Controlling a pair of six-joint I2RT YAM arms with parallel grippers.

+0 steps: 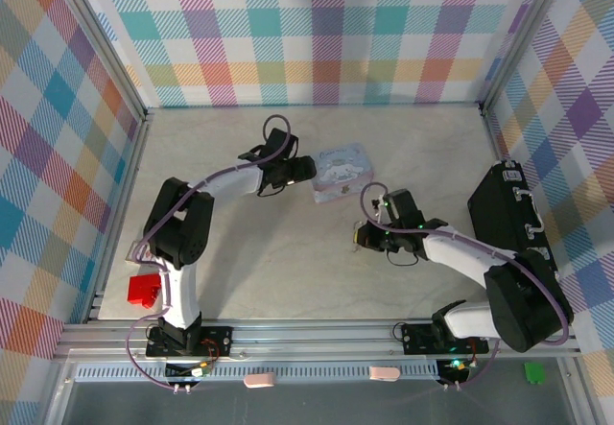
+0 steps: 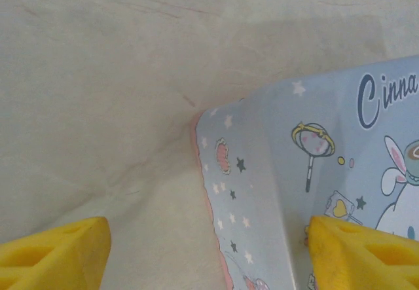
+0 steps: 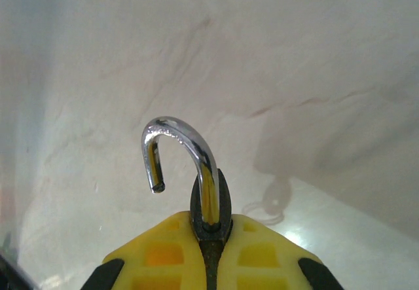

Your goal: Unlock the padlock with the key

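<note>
Top cam: left gripper [image 1: 309, 168] is at the end of the pale-blue cartoon-printed tin [image 1: 343, 171], right gripper [image 1: 363, 236] is mid-table. Left wrist: yellow fingers [image 2: 52, 254] spread wide, tin corner btwn them. Right wrist: pinching the tiny dark padlock [image 3: 209, 201], curved silver shackle [image 3: 190, 146] up w/ one end free.

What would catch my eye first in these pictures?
A silver hook: the shackle of the padlock, one end hanging free, pokes from the shut yellow right pincer. Mid-table, a pale-blue cartoon tin lies partly under the open left pincer. Pastel plaid walls surround the table.

padlock [image 3: 207, 175] body: hidden in right pincer [image 3: 209, 234] | tin [image 2: 281, 192]: cropped right
</note>
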